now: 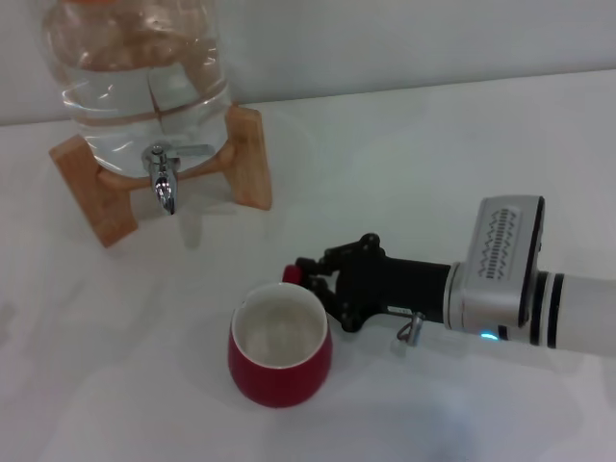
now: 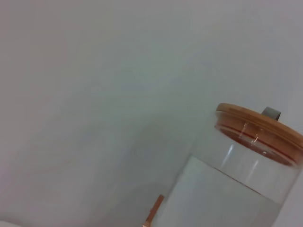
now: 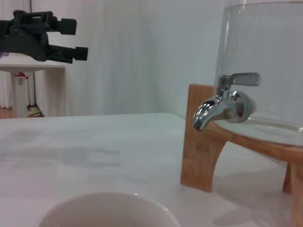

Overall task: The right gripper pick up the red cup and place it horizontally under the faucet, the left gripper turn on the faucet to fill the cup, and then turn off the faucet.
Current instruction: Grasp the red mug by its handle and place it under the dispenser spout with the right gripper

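- We are taking the red cup (image 1: 280, 356) as our landmark: it is standing upright on the white table (image 1: 115, 385), mouth up, cream inside showing, with nothing in it that we can see.
- We are reaching in with the right gripper (image 1: 306, 274), which is sitting just beside the cup's rim on its far right side; the black fingers are closing around a small red part there, which we are judging to be the cup's handle, though we cannot tell whether they are truly pinching it.
- The right arm's long axis is running nearly level, away from the cup toward the right, so the cup is lying straight ahead of the fingertips.
- The faucet (image 1: 164, 183) is standing well apart from the cup, up and to its left, spout pointing down and lever lying sideways, on the water jar (image 1: 135, 67) in its wooden stand (image 1: 245, 159).
- We are judging the coming move as a carry from here along that diagonal toward the spout.
- The left gripper (image 3: 47, 40) is hanging in the air far from the cup, seen only in the right wrist view, its fingers standing apart; it is the farther one from the cup.
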